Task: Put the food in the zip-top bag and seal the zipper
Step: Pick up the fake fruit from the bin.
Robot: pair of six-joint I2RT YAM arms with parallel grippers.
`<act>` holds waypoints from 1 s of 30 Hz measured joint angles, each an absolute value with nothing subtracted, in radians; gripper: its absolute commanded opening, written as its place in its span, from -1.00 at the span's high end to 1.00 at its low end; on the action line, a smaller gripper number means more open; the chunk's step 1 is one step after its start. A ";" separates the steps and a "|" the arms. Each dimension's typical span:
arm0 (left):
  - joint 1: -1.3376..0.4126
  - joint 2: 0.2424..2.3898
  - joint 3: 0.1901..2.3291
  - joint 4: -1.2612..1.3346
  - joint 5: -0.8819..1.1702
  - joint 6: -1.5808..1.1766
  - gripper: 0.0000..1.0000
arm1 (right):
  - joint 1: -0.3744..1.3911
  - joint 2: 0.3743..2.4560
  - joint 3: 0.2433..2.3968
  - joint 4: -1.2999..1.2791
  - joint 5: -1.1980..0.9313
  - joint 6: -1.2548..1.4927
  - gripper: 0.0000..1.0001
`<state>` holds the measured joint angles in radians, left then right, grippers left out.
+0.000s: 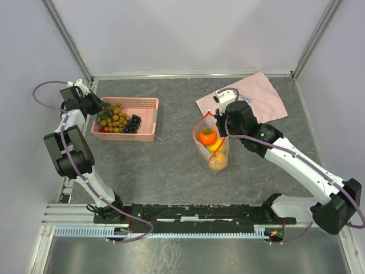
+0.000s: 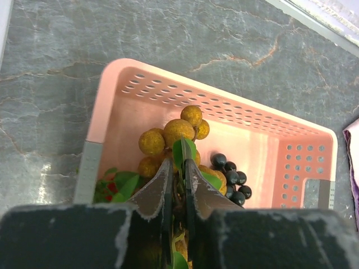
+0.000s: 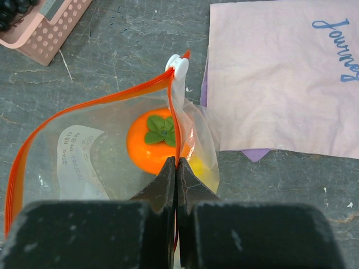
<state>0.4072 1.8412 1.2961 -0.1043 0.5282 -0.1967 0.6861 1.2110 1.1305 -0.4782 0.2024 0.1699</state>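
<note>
**Top view.** One pink perforated plastic basket (image 1: pixel 142 101) is sitting on the grey marbled table. It is holding one tan-brown berry cluster with leaves (image 1: pixel 115 121) and one bunch of dark grapes (image 1: pixel 133 123). The left gripper (image 1: pixel 104 109) is reaching into the basket's left end. Well to the basket's right, one clear zip-top bag (image 1: pixel 218 162) is standing with its mouth pinched by the right gripper (image 1: pixel 219 119). One pink cloth (image 1: pixel 256 94) is lying farther right.

**Left wrist.** Inside the basket (image 2: pixel 112 112), the left gripper (image 2: pixel 178 165) is pinching a green leaf of the berry cluster (image 2: pixel 178 131), its jaws nearly together. The grapes (image 2: pixel 231 174) are lying just beside it, and tiny red pieces (image 2: pixel 110 188) are lying opposite.

**Right wrist.** Away from the basket's corner (image 3: pixel 45 33), the right gripper (image 3: pixel 175 162) is clamping fully onto the orange-red zipper (image 3: pixel 84 109). The bag (image 3: pixel 73 151) is gaping, showing one orange green-topped persimmon (image 3: pixel 148 145). The cloth (image 3: pixel 280 78) is showing blue script, "Journe", cut off at the edge. The bag's printed label is unreadable.
</note>
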 measured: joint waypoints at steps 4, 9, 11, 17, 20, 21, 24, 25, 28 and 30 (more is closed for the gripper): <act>0.369 1.768 1.272 -0.136 0.481 -0.191 0.95 | 0.686 1.211 1.131 -0.479 0.202 0.170 0.96; 0.334 1.641 1.266 -0.172 0.412 -0.191 0.95 | 0.686 1.208 1.131 -0.479 0.206 0.169 0.96; 0.327 1.582 1.256 -0.179 0.385 -0.191 0.95 | 0.686 1.208 1.131 -0.480 0.210 0.168 0.97; 0.284 1.424 1.242 -0.225 0.285 -0.196 0.95 | 0.686 1.209 1.131 -0.494 0.229 0.167 0.97; 0.258 1.364 1.241 -0.270 0.250 -0.222 0.95 | 0.686 1.209 1.133 -0.507 0.242 0.167 0.97; 0.251 1.342 1.238 -0.284 0.240 -0.232 0.95 | 0.686 1.209 1.137 -0.516 0.246 0.167 0.97; 0.233 1.262 1.216 -0.324 0.235 -0.274 0.95 | 0.686 1.209 1.152 -0.539 0.257 0.166 0.97; 0.230 1.240 1.213 -0.335 0.236 -0.283 0.95 | 0.686 1.209 1.158 -0.546 0.261 0.166 0.97; 0.205 1.161 1.196 -0.360 0.237 -0.327 0.95 | 0.686 1.209 1.169 -0.559 0.268 0.167 0.97; 0.177 1.107 1.187 -0.369 0.237 -0.351 0.95 | 0.686 1.208 1.171 -0.564 0.271 0.167 0.97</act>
<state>0.1768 1.1069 1.1873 -0.3695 0.2371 -0.3511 0.6861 1.2076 1.1706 -0.5636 0.2710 0.1669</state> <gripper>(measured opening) 0.143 0.023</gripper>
